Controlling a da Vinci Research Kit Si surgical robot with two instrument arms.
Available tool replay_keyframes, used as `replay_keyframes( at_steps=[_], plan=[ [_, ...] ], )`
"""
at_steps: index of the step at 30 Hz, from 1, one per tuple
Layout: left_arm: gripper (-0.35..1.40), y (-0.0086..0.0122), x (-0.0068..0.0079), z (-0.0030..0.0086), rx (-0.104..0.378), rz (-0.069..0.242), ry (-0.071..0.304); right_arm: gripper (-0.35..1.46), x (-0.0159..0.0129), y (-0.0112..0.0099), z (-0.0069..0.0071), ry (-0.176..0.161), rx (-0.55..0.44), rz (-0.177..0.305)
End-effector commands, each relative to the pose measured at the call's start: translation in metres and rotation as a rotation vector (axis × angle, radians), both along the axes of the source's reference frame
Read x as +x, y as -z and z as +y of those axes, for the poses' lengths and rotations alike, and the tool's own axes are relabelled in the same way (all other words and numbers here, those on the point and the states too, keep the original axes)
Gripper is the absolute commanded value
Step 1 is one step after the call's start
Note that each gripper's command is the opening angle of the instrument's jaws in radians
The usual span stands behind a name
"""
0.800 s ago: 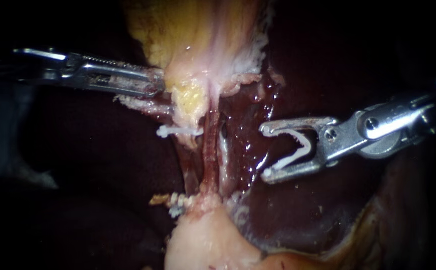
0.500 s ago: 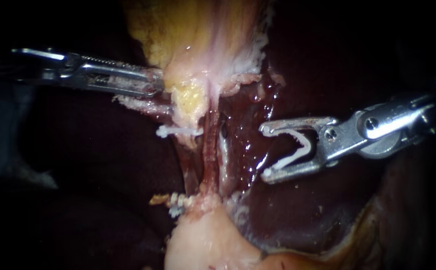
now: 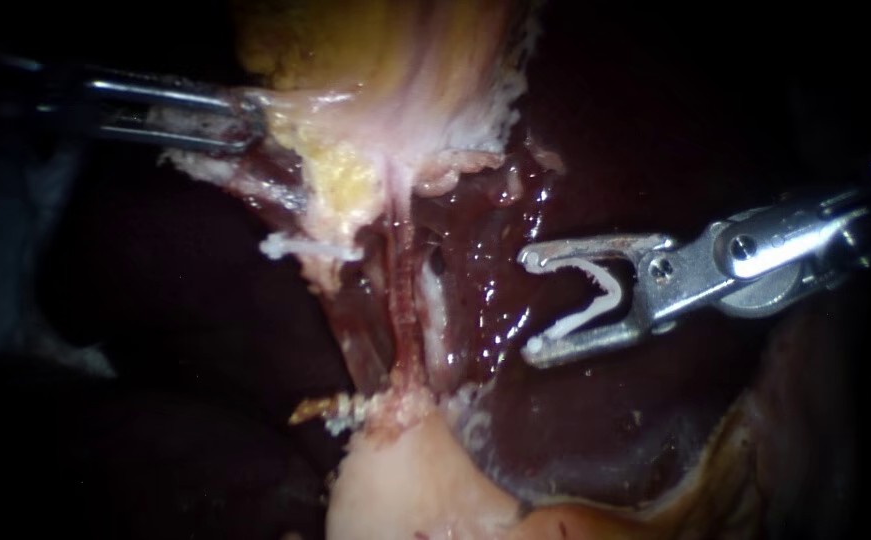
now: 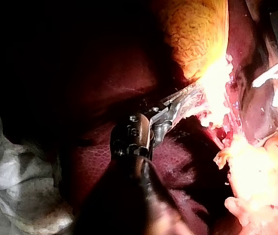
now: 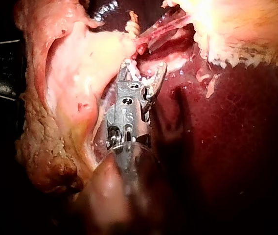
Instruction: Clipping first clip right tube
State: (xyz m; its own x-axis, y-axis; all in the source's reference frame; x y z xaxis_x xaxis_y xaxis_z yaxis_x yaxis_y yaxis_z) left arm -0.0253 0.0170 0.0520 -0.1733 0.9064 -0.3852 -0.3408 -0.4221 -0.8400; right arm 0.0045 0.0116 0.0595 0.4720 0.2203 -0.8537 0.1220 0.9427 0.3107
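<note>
Endoscope view: left instrument point(image 3: 238, 120) grips gallbladder point(image 3: 395, 70), right instrument point(image 3: 529, 303) carries clip point(image 3: 600, 296).

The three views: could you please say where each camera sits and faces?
Endoscope view: close above, facing the tube; left instrument enters from the left, right instrument, holding a clip, from the right.
Left wrist view: on the left arm, looking along its instrument to the gallbladder it grips.
Right wrist view: on the right arm, looking along its instrument toward the tube.
Shared: endoscope and right wrist views show tube and clip.
</note>
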Motion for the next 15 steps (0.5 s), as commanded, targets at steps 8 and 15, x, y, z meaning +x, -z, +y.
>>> replay_keyframes(
  at_steps=[8,15],
  plan=[
    [-0.35,0.0013,0.0018,0.0009,-0.011,0.005,0.027,0.5,0.0,0.0001,0.0,0.0,0.0,0.0],
    [-0.35,0.0012,0.0016,0.0006,-0.013,0.009,0.032,0.51,0.0009,0.0005,-0.0003,-0.016,0.026,-0.009]
  ],
)
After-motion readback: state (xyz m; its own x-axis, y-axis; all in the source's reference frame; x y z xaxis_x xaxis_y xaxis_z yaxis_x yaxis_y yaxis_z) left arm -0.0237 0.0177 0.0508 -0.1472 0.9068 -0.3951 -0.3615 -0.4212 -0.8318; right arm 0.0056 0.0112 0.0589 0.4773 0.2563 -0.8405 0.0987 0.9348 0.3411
